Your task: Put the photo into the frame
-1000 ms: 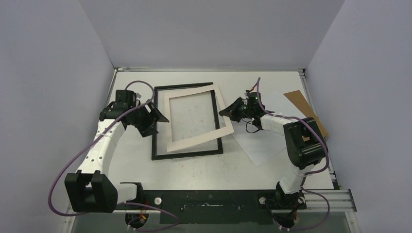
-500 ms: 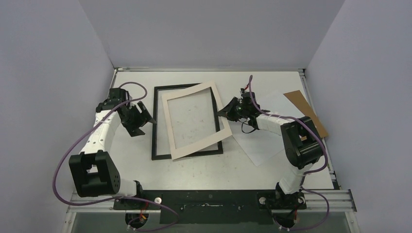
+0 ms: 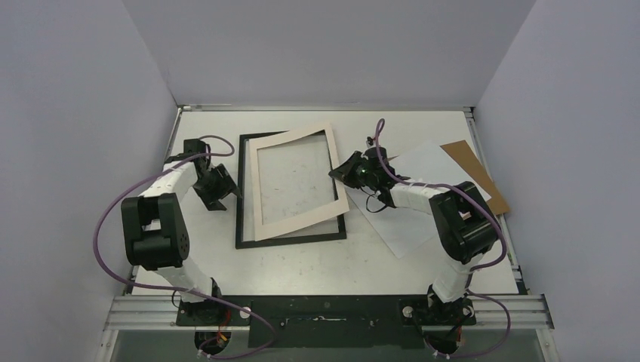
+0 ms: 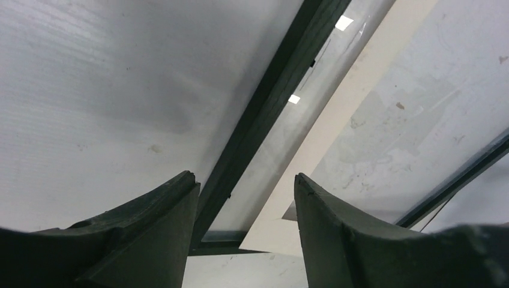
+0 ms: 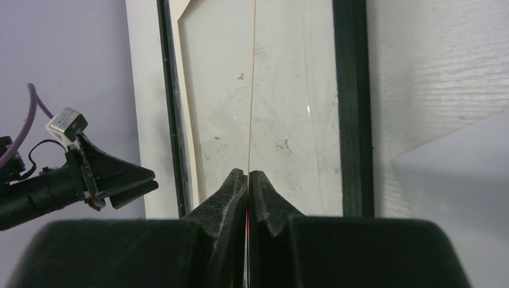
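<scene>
The frame (image 3: 290, 240) lies flat near the middle of the worktop (image 3: 302, 264), and the cream mat (image 3: 298, 222) sits crooked across it, its far right corner sticking out past the frame's far rail. Your right gripper (image 3: 340, 170) is pinched tight on the mat's right edge, while your left gripper (image 3: 226, 188) stands open and empty at the frame's left rail. The photo (image 3: 404, 230) lies pale side up toward the worktop's right edge, partly under the right arm, overlapping the brown cardboard (image 3: 472, 162).

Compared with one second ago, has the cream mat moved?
Yes. The cream mat has slid left over the black frame; its lower right corner now nearly meets the frame's right side.
</scene>
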Robot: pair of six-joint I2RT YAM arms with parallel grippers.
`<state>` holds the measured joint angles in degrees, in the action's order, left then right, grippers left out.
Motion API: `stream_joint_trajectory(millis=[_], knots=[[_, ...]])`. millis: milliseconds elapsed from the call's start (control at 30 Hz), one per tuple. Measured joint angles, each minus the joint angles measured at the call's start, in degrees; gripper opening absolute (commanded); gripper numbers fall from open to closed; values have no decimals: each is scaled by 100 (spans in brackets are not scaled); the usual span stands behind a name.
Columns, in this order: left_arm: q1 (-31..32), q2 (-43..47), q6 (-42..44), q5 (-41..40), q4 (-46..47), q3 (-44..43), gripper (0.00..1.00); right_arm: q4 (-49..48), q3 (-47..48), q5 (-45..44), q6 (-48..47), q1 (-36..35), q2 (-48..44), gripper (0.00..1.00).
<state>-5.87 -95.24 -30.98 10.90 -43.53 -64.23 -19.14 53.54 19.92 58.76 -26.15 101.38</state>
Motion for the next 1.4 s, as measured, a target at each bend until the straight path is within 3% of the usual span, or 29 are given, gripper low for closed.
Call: stream_joint_trajectory(millis=[200, 1100, 1267, 1400], knots=[[0, -361, 31, 15, 382, 0, 50, -234, -4, -166, 39, -216, 155, 2], [0, -599, 20, 286, 734, 0, 45, -44, -2, -1056, 345, -850, 426, 20], [0, -612, 20, 289, 734, 0, 45, 7, 0, -1075, 278, -883, 428, 27], [-4, -612, 20, 289, 734, 0, 46, 216, 61, -1073, 127, -883, 426, 40]])
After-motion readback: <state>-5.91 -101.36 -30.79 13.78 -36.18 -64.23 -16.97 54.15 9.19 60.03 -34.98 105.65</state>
